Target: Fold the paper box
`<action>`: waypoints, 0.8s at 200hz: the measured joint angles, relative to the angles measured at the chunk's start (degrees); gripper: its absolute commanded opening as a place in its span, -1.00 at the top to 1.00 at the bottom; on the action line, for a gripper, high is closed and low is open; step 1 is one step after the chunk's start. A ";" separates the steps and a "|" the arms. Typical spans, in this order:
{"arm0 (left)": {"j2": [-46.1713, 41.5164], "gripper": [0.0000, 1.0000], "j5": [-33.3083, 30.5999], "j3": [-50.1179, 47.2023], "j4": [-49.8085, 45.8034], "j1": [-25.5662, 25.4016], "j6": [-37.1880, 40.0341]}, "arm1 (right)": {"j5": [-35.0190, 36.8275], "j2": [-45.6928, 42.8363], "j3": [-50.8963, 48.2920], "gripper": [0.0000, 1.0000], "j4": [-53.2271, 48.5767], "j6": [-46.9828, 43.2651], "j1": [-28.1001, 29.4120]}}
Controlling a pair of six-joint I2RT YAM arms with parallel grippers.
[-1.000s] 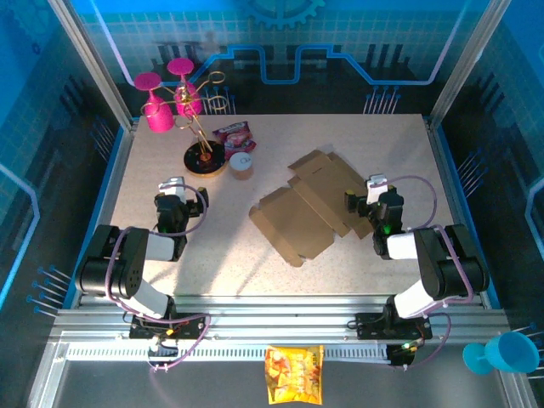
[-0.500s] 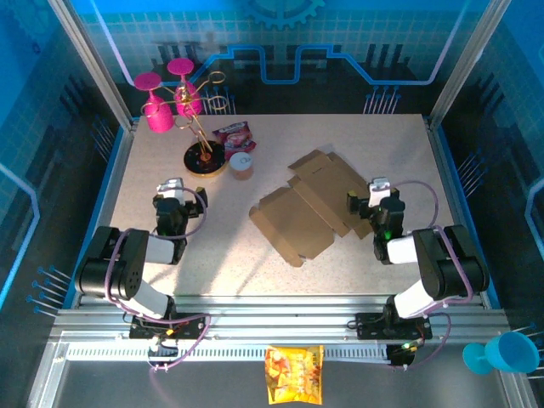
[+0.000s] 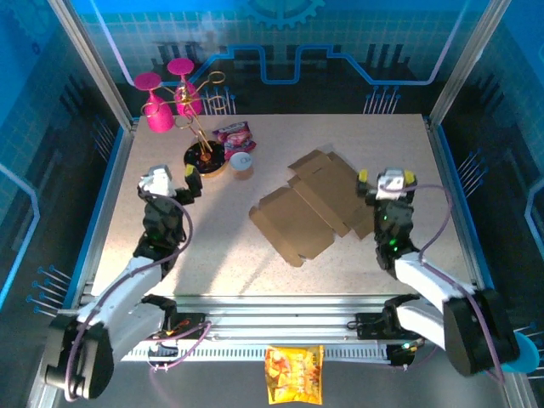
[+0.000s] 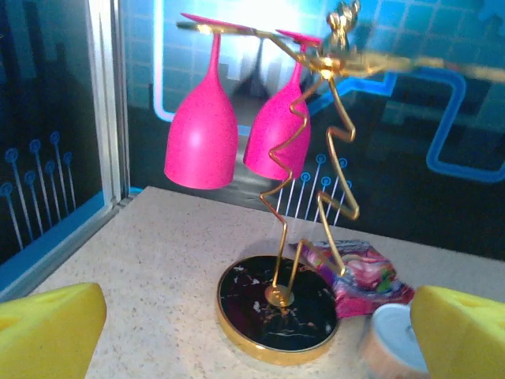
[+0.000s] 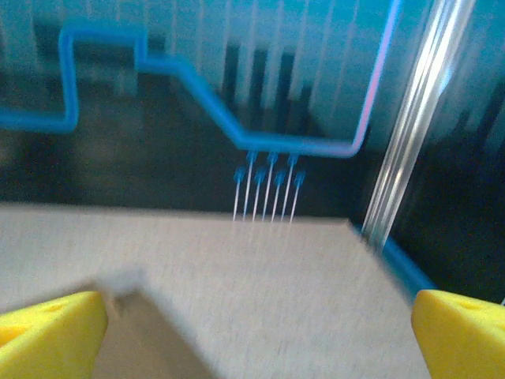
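The speckled table [image 3: 221, 255] carries the paper box [image 3: 310, 208], an unfolded flat brown sheet lying just past centre toward 3 o'clock. The right gripper [image 3: 387, 177] is at the sheet's 3 o'clock edge, jaws spread wide and empty. The left gripper [image 3: 170, 176], equally spread and empty, sits at the box's 9 o'clock, well apart. At this gripper's 12 o'clock stands a wire rack [image 4: 276, 308] with two pink glasses [image 4: 201, 134] hanging upside down.

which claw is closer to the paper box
Right. The right claw is at the paper box's right edge; the left claw is well off to its left, beside the wine glass stand.
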 measured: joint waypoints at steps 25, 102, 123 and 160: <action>-0.81 -0.99 0.37 22.05 -27.61 -0.96 -15.89 | -2.21 -2.60 30.25 -0.99 -27.87 10.19 -1.25; 10.97 0.00 34.21 26.47 -46.58 -6.10 -47.28 | -26.47 1.31 52.76 0.16 -78.20 44.70 -3.02; 11.32 0.24 37.57 20.98 -47.67 -13.94 -52.09 | -31.43 1.62 40.79 0.11 -84.85 49.46 0.57; 17.14 0.32 39.58 19.30 -46.69 -21.22 -56.13 | -39.21 -1.86 22.84 -0.03 -85.74 58.10 1.20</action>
